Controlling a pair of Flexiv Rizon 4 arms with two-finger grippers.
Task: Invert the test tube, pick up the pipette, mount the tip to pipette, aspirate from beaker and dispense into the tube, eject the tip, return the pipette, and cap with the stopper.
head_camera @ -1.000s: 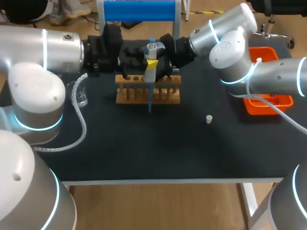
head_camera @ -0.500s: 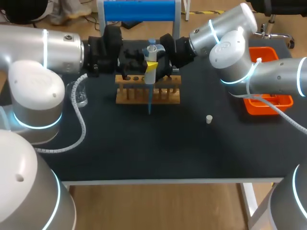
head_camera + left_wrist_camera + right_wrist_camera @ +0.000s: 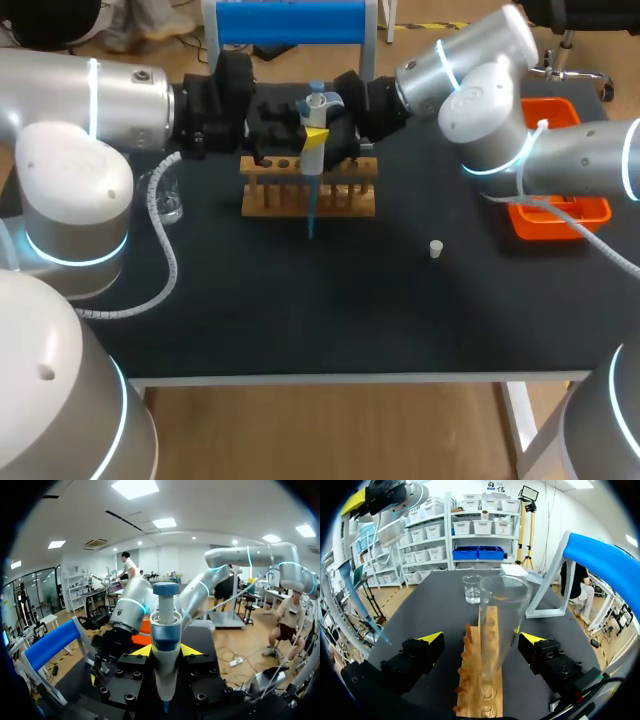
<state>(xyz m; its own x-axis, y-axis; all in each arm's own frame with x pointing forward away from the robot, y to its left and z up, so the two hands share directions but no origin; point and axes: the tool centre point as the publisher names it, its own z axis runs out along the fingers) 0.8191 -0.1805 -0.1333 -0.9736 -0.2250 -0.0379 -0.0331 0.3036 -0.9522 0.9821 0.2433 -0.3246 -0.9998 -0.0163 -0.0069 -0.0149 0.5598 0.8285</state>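
Next to nothing has moved since the earlier frames. Both arms are in the same pose over the rack, and only their elbows and upper links have shifted a trace.

The left arm comes in level from its side. The left jaws are closed on the white-and-blue pipette, and the left wrist view shows a yellow tip pressed against each side of its body. The pipette is upright, plunger end up, above the light wooden test-tube rack. Its long blue tip points down on the rack's near side.

The right jaws stand wide open with the clear glass test tube upright between them, and neither yellow tip is seen touching it. The tube's foot is at the nearest end of the rack; I cannot tell whether it sits in a hole.

A small clear glass beaker stands on the black tabletop to the left of the rack. From the right wrist it shows beyond the rack's far end.

A small white stopper lies alone, well apart from the rack on its right. An orange plastic tray sits at the tabletop's right edge, partly behind the right arm. A white frame with a blue padded bar stands behind the rack.
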